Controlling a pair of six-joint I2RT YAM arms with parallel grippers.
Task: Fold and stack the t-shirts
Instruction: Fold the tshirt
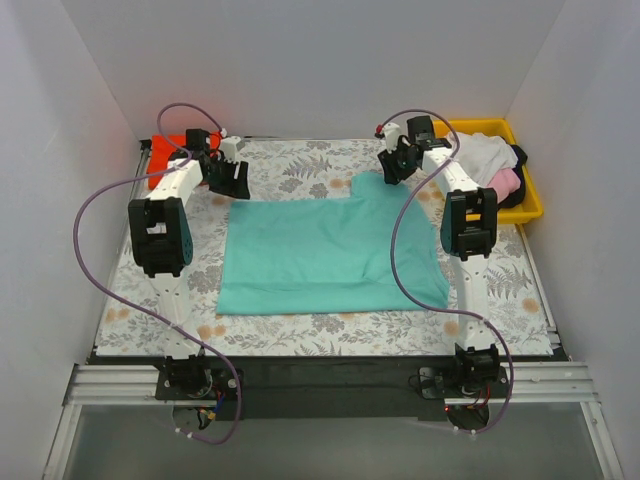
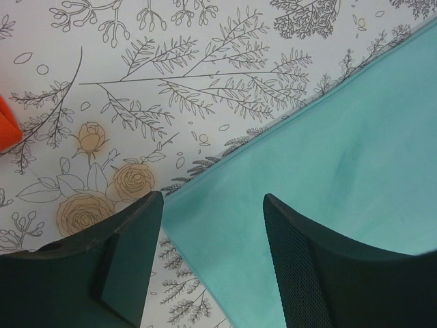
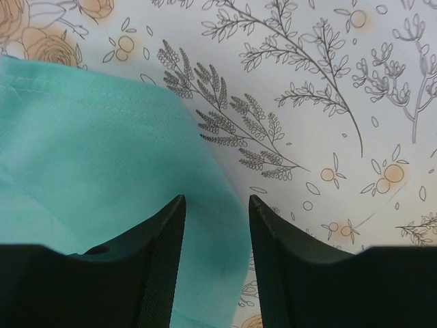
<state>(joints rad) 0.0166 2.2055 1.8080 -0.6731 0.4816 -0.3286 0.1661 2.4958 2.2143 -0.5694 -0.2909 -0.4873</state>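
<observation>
A teal-green t-shirt lies spread flat on the fern-patterned cloth in the middle of the table. My left gripper hovers open over its far left corner; in the left wrist view the teal corner lies between and beyond my open fingers. My right gripper is low and closing over the shirt's far right edge; the right wrist view shows teal cloth under the closing gripper. A red-orange t-shirt lies at the far left behind the left arm. Both grippers are empty.
A yellow tray at the far right holds white, pink and black shirts. The patterned cloth covers the table. White walls close in on three sides. A red-orange scrap shows at the left wrist view's edge.
</observation>
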